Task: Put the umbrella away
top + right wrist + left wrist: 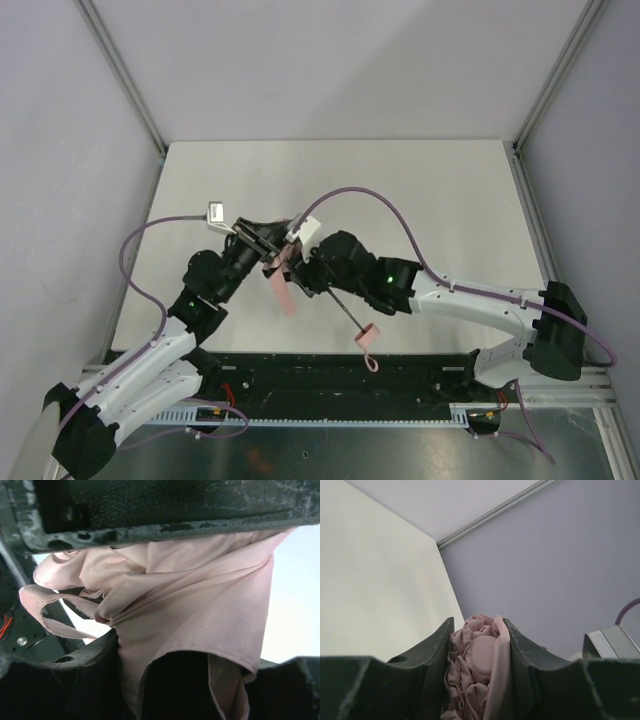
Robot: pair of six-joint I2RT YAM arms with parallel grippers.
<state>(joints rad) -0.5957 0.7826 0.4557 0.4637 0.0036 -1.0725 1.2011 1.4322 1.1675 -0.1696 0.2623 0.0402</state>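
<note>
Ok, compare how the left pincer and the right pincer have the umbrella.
The left pincer squeezes the umbrella as a tight, crumpled wad of pink fabric between both fingers. The right pincer has smoother, looser folds draped between its fingers, and whether it pinches is unclear. From above, the left pincer lies left of the bundle, the right pincer on the side of the shaft. Both meet at the fabric bundle.

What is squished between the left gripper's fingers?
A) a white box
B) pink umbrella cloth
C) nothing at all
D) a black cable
B: in the left wrist view, bunched pink cloth of the umbrella fills the gap between the fingers of the left gripper.
</note>
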